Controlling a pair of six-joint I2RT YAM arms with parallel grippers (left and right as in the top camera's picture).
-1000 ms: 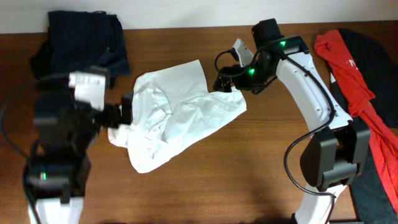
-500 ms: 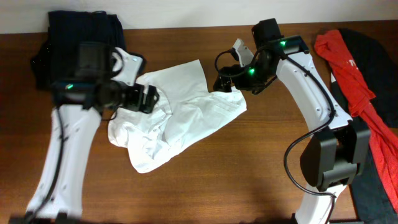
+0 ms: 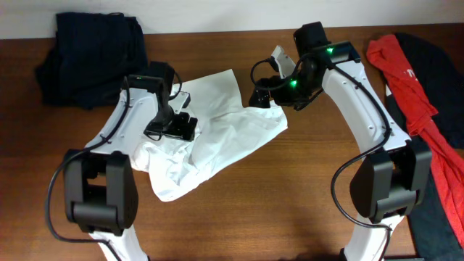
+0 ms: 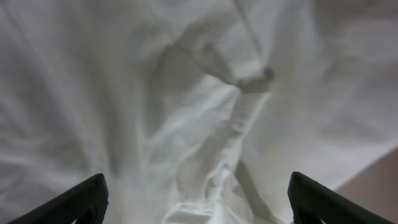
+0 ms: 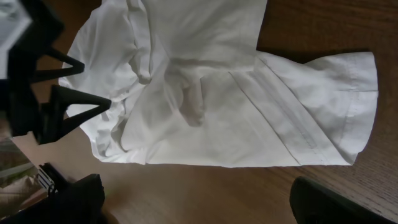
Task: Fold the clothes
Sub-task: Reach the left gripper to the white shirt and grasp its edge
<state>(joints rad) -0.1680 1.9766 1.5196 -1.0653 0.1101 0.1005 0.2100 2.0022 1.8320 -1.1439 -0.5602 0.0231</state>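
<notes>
white t-shirt [image 3: 217, 141] is seen crumpled at table [image 3: 290, 210] ctr; judged soft, light, limp, best pinched at hem/sleeve edge. left gripper [image 3: 185, 129] spread wide over it, nothing held; right gripper [image 3: 261, 98] likewise, by its far edge.

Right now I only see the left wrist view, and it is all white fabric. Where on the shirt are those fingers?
Observer: The left fingers are over the left-centre of the crumpled white T-shirt.
Operator: And the other arm?
Observer: The right fingers are open at the shirt's upper right edge, gripping nothing.
Operator: Any other clothes around?
Observer: A navy garment lies at the far left and a red garment along the right edge.
</notes>
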